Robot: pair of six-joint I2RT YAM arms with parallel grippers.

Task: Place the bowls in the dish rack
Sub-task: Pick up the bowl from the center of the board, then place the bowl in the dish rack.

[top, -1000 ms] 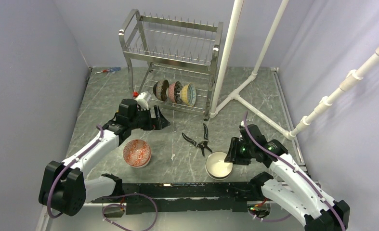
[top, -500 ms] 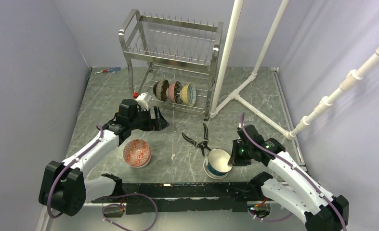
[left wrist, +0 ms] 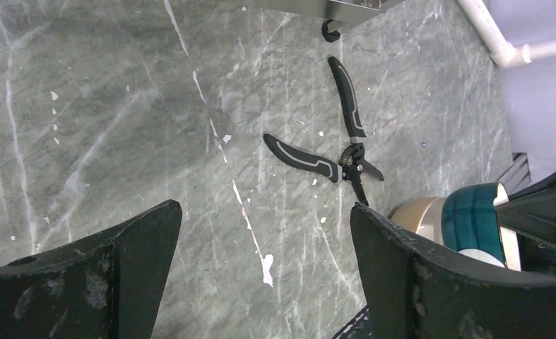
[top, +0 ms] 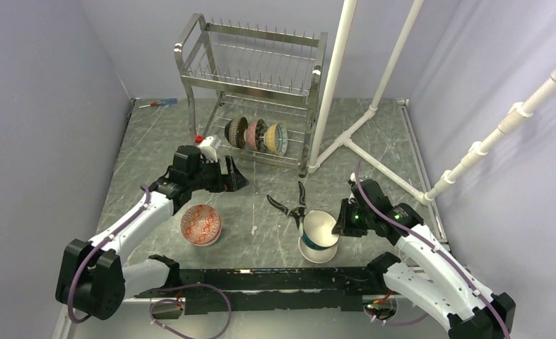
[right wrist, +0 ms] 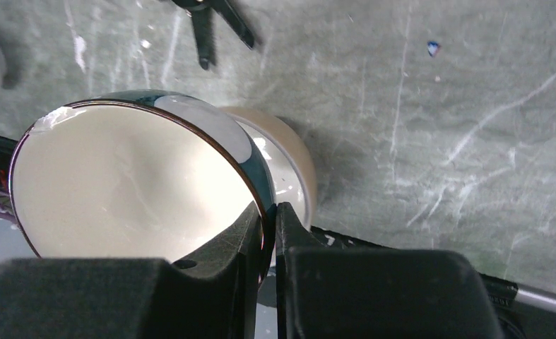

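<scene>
Where a second ago the teal bowl [top: 321, 227] lay flat inside the tan bowl [top: 317, 254], well in front of the dish rack [top: 253, 78] and off its right leg, it now stands tipped up on edge, white inside turned toward the rack. Its lower side is lifting clear of the tan bowl, which has stayed put. The right gripper [right wrist: 269, 212] did this. Its jaws, apart a second ago, are now clenched on the teal rim, one finger inside the bowl and one outside, as the right wrist view shows plainly. The left gripper [left wrist: 264, 212] has not moved: it hangs just in front of the rack's lower left corner, jaws spread wide with nothing between them. Three bowls [top: 256, 134] already stand on edge in the rack's lower tier. A red-patterned bowl [top: 200, 224] sits in front of the rack to its left, and the pliers [top: 294, 203] lie between the rack and the lifted bowl. I judge the grasp made and the stack separated, so the carry to the rack comes next. The pinch on a glazed rim is thin, and the bowl may swing or slip.
</scene>
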